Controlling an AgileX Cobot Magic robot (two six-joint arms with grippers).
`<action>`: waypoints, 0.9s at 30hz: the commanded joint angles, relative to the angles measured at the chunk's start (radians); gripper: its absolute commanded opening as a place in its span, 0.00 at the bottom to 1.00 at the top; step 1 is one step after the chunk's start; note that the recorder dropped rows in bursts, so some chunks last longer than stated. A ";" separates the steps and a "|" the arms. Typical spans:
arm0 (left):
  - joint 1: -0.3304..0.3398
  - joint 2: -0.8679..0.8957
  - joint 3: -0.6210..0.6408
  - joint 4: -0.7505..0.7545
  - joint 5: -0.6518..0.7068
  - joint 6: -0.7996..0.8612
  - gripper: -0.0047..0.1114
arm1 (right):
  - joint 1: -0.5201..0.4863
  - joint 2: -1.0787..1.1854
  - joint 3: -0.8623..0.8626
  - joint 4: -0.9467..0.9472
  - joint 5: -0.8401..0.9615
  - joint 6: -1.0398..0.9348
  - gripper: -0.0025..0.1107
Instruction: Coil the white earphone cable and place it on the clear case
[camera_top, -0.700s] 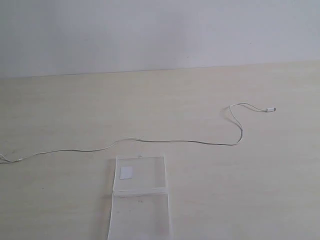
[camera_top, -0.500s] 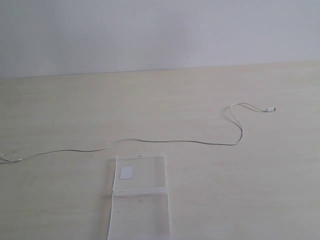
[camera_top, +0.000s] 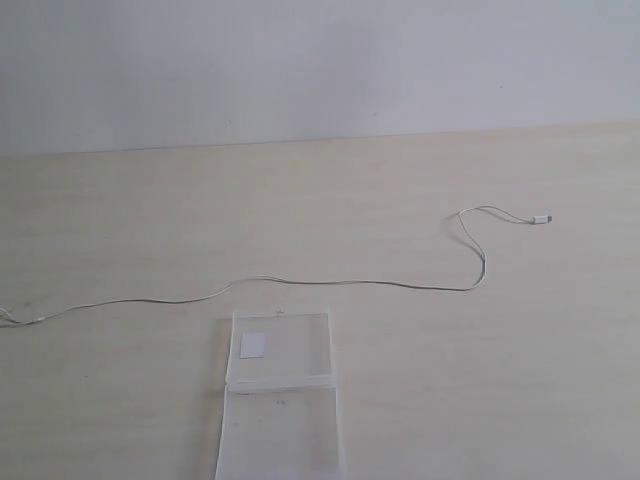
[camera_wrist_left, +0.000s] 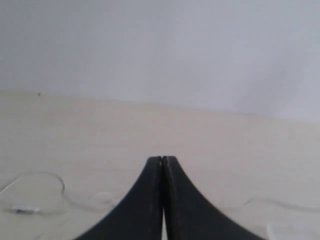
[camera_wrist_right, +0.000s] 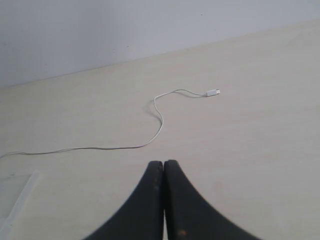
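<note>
Two claws are mine, and both are pressed together on nothing. My left claw hangs over the pale cream table. Past its tips lies a loop of the thin white earphone cable with a small white piece on it. That piece may be an earbud or the inline piece; the blur won't let me say which.

From that end the one cable runs long and nearly straight across the table. It passes beyond the far edge of the flat transparent plastic case, a little apart from it. I count one case, its two hinged halves lying open, with one white square sticker on the far half.

To the right of the case the cable bends into an S and ends in one tiny plug. My right claw points toward that bend, so I judge the plug end falls to it and the other end to my left.
</note>
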 joint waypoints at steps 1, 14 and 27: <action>0.001 -0.005 -0.153 -0.011 0.006 -0.081 0.04 | -0.005 -0.005 0.004 -0.008 -0.004 -0.009 0.02; 0.001 0.039 -0.259 -0.092 -0.340 -0.108 0.04 | -0.005 -0.005 0.004 -0.008 -0.004 -0.009 0.02; -0.090 1.149 -0.853 -0.525 0.068 0.595 0.04 | -0.005 -0.005 0.004 -0.008 -0.004 -0.009 0.02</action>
